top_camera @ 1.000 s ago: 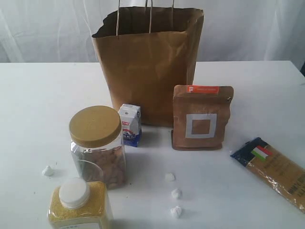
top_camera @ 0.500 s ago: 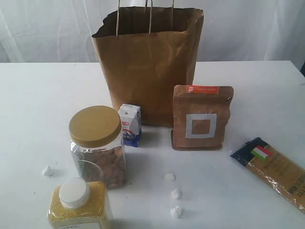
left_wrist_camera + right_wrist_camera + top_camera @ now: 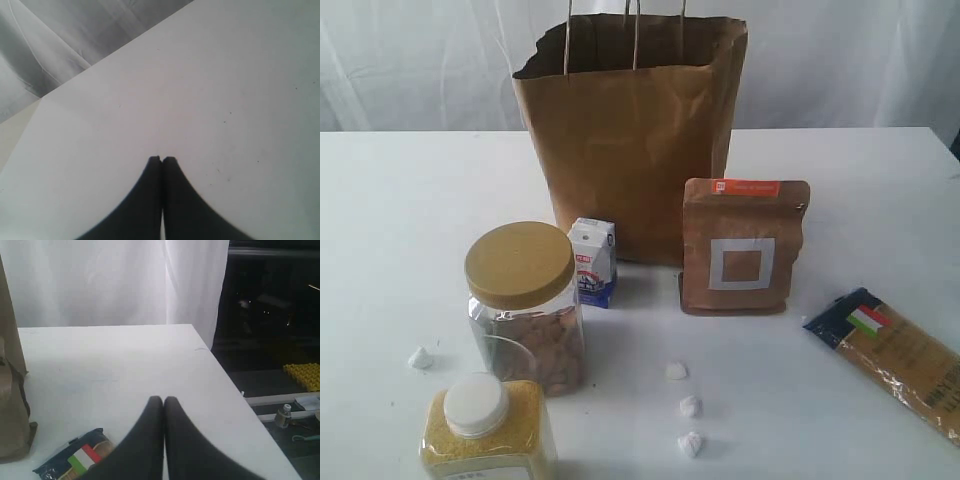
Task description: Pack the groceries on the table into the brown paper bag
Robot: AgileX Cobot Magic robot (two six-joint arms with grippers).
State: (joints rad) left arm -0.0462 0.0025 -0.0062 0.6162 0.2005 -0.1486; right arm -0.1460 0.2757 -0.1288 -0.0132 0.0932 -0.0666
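Observation:
The brown paper bag [image 3: 632, 130] stands open at the back of the white table [image 3: 400, 230]. In front of it are a small white-blue carton [image 3: 593, 261], a brown pouch with a white square [image 3: 743, 246], a gold-lidded nut jar [image 3: 524, 303], a white-capped yellow-grain jar [image 3: 488, 432] and a pasta packet with an Italian flag [image 3: 900, 360]. No arm shows in the exterior view. My left gripper [image 3: 161, 159] is shut and empty over bare tabletop. My right gripper [image 3: 163, 399] is shut and empty, with the pasta packet [image 3: 75, 460] beside it. The can is out of view.
Small white crumpled bits [image 3: 683, 405] lie in front of the pouch, and another bit [image 3: 420, 357] lies left of the nut jar. The table edge [image 3: 225, 375] drops off near my right gripper. A white curtain [image 3: 420, 60] hangs behind the table.

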